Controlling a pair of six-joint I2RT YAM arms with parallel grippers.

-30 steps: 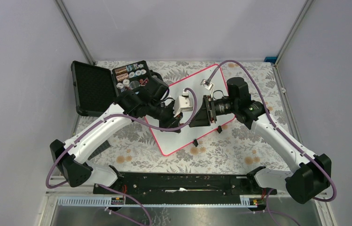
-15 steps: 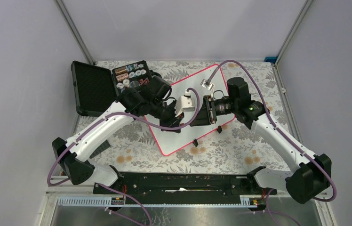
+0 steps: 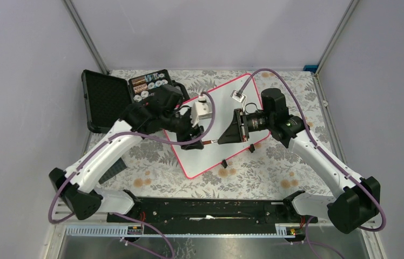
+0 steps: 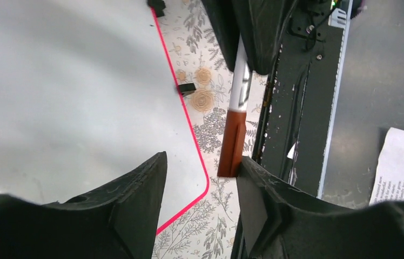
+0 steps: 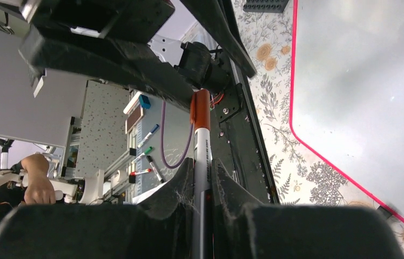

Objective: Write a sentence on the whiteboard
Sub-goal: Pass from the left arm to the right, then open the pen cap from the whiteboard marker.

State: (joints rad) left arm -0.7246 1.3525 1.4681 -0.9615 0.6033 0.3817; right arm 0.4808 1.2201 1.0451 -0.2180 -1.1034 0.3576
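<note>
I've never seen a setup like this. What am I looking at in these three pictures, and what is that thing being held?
Two white-and-black robot arms sit side by side. One picture looks down from above; the other two come from cameras on each wrist. On the flower-patterned tablecloth lie a flat white whiteboard with a pink-red rim, no writing visible, and an open black plastic case. The right hand is closed on a white marker with a brown cap. The left hand is open, the cap's end close beside it.
</note>
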